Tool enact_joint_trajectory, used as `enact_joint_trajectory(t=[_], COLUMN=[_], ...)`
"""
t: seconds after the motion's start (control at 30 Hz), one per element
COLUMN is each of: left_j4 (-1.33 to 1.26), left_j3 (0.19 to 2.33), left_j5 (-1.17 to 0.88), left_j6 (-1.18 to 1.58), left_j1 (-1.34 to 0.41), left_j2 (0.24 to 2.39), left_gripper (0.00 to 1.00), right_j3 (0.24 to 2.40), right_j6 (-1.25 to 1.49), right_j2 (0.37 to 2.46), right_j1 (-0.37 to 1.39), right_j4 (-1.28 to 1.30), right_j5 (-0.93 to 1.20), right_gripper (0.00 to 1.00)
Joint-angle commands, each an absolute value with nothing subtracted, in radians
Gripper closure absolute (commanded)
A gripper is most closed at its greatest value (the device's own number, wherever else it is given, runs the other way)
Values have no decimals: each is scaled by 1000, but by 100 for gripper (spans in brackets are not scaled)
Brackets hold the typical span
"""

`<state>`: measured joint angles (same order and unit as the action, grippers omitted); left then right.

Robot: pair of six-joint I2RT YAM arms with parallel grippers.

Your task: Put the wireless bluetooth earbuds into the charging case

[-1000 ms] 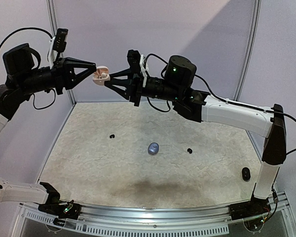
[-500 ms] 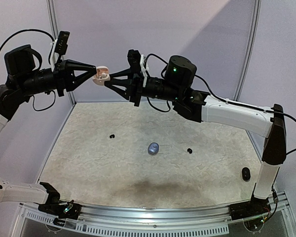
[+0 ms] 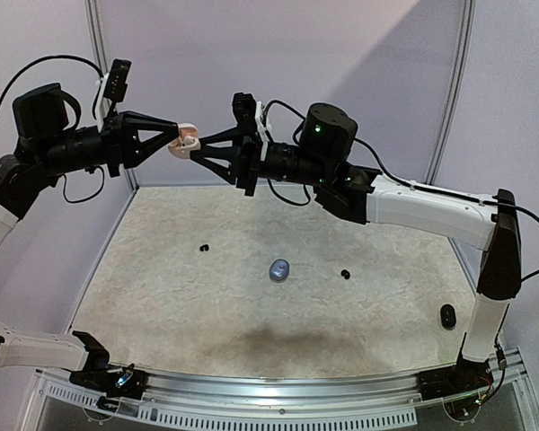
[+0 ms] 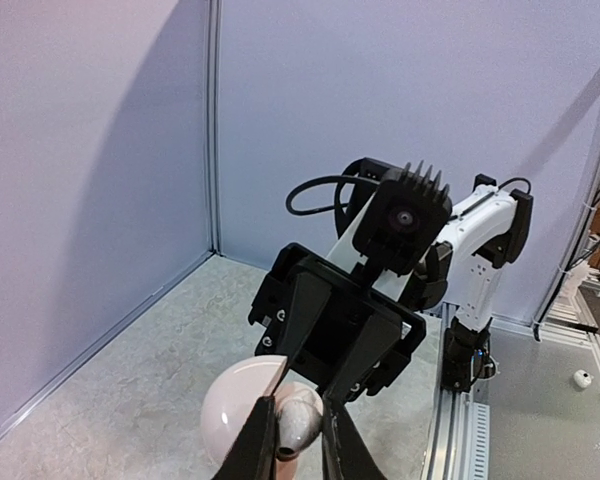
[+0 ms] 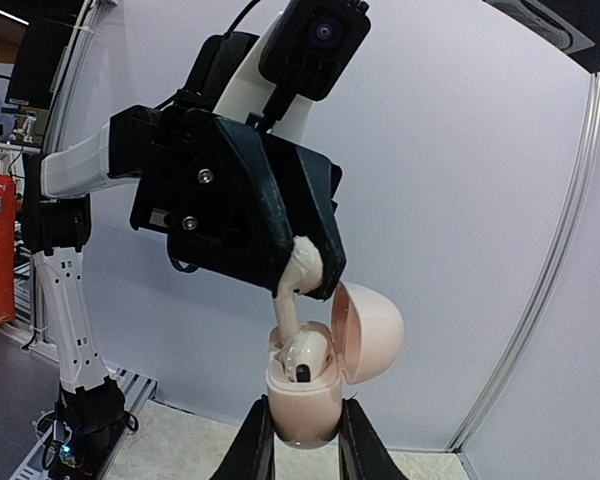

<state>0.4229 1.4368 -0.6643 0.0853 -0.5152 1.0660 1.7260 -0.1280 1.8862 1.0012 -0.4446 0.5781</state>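
Both arms are raised high at the back left. My right gripper is shut on the base of a pale pink charging case, held upright with its lid hinged open to the right. One white earbud sits in the case. My left gripper is shut on a second white earbud, held above the case with its stem reaching down into the open slot. In the left wrist view the bud shows between my fingers, with the lid beside it.
On the table lie two tiny black earbuds, a blue-grey case near the middle and a black case at the right edge. Walls stand at the back and left.
My left gripper has moved down, closer to the case, carrying the earbud onto its opening. The right arm has stayed still.
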Motion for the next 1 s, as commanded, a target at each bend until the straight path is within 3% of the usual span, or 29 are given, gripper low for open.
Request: enact_joint_trajectory(t=[0.0,0.97], left_j4=[430,422], left_j3=[1413,1407], left_j5=[-679,-659], left_j6=[108,133], left_j1=[-525,-495], left_j2=[1065,1073], left_gripper=[100,100], right_j3=[1720,1694], right_j6=[-106,-71], right_j2=[1844,1831], right_j1=[1007,1003], right_j4=[-482,-535], right_j5=[552,551], right_gripper=[100,100])
